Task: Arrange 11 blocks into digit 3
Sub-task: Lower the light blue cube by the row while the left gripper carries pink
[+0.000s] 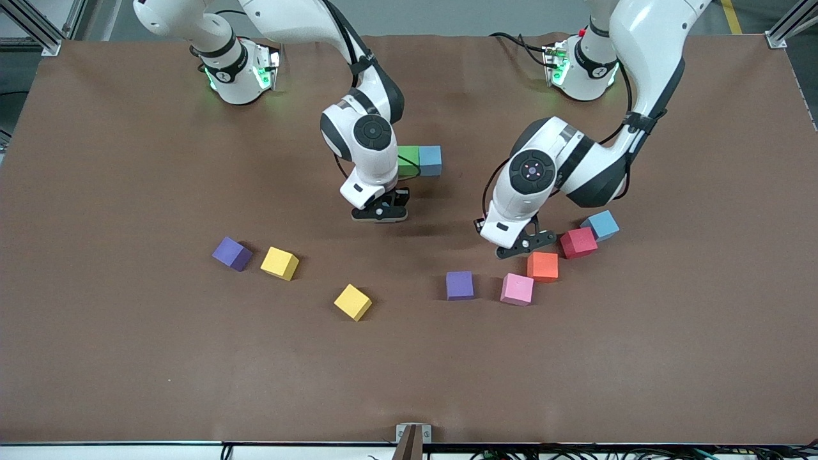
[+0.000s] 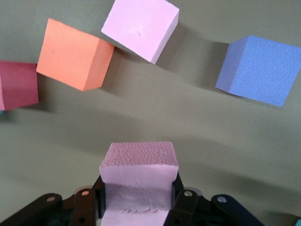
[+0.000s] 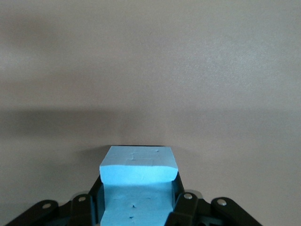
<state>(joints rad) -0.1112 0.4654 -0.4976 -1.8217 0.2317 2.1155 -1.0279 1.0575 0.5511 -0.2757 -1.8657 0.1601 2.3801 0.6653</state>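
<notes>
My left gripper (image 1: 525, 245) is shut on a pink block (image 2: 138, 162) and hangs low over the table beside the orange block (image 1: 542, 266) and the red block (image 1: 578, 242). In the left wrist view an orange block (image 2: 73, 54), a second pink block (image 2: 141, 26) and a purple block (image 2: 261, 70) lie ahead of it. My right gripper (image 1: 381, 213) is shut on a light blue block (image 3: 138, 165) over bare table beside a touching pair, a green block (image 1: 408, 161) and a blue block (image 1: 429, 160). Both held blocks are hidden in the front view.
Loose blocks lie on the brown table (image 1: 128, 358): pink (image 1: 517, 289), purple (image 1: 459, 285) and blue (image 1: 600, 225) near the left gripper; yellow (image 1: 352, 301), yellow (image 1: 279, 262) and purple (image 1: 231, 253) toward the right arm's end.
</notes>
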